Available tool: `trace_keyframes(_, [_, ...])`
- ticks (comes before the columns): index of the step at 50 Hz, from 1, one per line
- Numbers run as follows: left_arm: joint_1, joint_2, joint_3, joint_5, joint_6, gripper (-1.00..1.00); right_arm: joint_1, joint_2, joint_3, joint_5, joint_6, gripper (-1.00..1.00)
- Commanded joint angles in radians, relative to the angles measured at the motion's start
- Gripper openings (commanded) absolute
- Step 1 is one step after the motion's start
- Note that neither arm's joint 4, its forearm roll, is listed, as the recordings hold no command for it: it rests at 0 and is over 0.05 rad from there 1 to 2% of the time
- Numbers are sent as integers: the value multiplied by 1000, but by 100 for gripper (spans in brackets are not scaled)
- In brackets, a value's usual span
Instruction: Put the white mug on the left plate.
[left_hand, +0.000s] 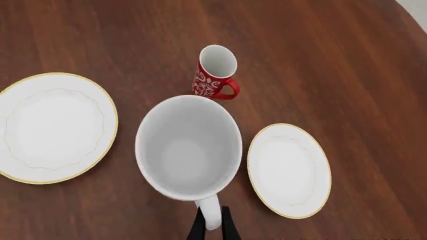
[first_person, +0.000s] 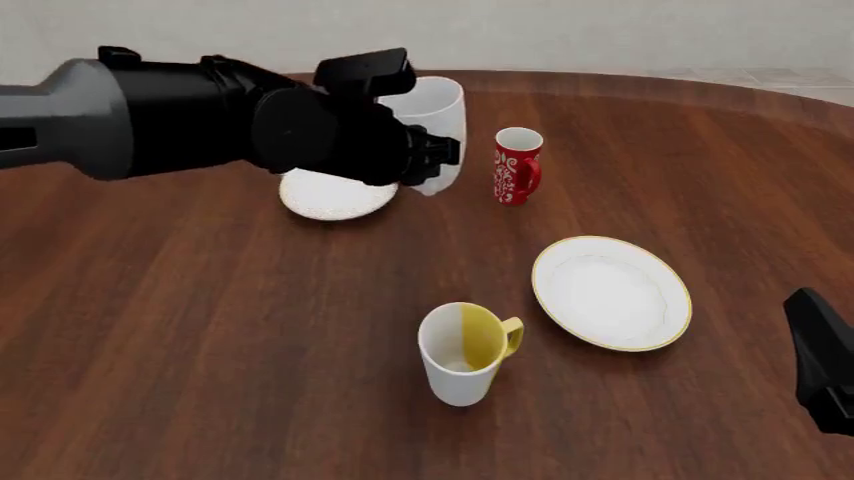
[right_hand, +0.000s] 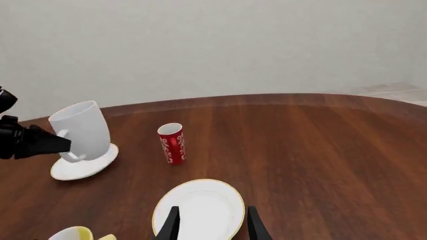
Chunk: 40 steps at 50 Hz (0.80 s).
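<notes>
The white mug (first_person: 430, 115) hangs in the air, slightly tilted, with my left gripper (left_hand: 212, 223) shut on its handle (left_hand: 209, 212). The left wrist view looks down into its open top (left_hand: 189, 147). The left plate (first_person: 327, 195) lies on the table just below and left of the mug. In the right wrist view the mug (right_hand: 81, 131) hovers over the far edge of that plate (right_hand: 81, 167). In the left wrist view the plate (left_hand: 53, 127) shows beside the mug. My right gripper (right_hand: 212, 225) is open and empty, low at the near right (first_person: 817, 360).
A small red patterned mug (first_person: 517, 165) stands right of the white mug. A larger gold-rimmed plate (first_person: 611, 292) lies at the near right, ahead of my right gripper's fingers. A white mug with a yellow interior (first_person: 465, 352) stands near the front centre.
</notes>
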Motion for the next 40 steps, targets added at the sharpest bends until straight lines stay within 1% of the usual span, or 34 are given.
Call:
trace_keyframes(1, [27,-18,-5,20,59,-100,3,5,0,0,-6,100])
trace_keyframes(5, [37,-26,-8,28,66,-100,5,16,0,-10,-10,100])
trace_keyframes(8, [43,-36,-16,38,84,-100,7,23,0,-15,-14,100])
trace_keyframes(16, [59,-66,-23,47,96,-100,6,33,0,-24,-18,100])
trace_keyframes(20, [89,-81,-13,44,94,-100,5,37,0,-28,-19,100])
trace_keyframes(24, [99,-84,-16,48,95,-100,5,40,0,-29,-21,100])
trace_keyframes(31, [122,-87,-32,67,96,-100,5,47,0,-37,-23,100])
trace_keyframes(38, [126,-54,-85,111,125,-100,4,45,0,-34,-24,100])
trace_keyframes(40, [127,-48,-92,115,124,-100,4,46,0,-35,-24,100])
